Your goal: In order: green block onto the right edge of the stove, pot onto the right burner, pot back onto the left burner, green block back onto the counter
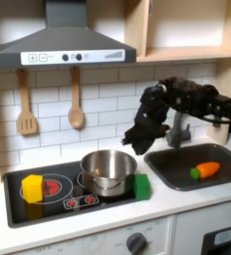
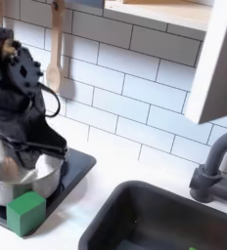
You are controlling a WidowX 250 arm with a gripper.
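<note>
The shiny pot (image 1: 108, 170) (image 2: 16, 178) stands on the black stove (image 1: 18, 210) (image 2: 82, 164), over the burner on the first exterior view's right. The small green block (image 1: 141, 185) (image 2: 27, 213) rests on the stove's edge just to the first exterior view's right of the pot, almost touching it. My black gripper (image 1: 142, 145) (image 2: 43, 146) hangs a little above the pot's rim and the block, touching neither. It is nearly closed, with nothing between its fingers. The white counter (image 1: 108, 225) (image 2: 96, 209) surrounds the stove.
A yellow block (image 1: 32, 186) sits on the burner at the first exterior view's left. The grey sink (image 1: 177, 177) (image 2: 155, 221) holds a toy carrot (image 1: 204, 170), with a faucet (image 1: 177, 129) (image 2: 219, 168) behind it. A wooden spatula (image 1: 26, 106) and spoon (image 1: 76, 102) hang on the tiled wall.
</note>
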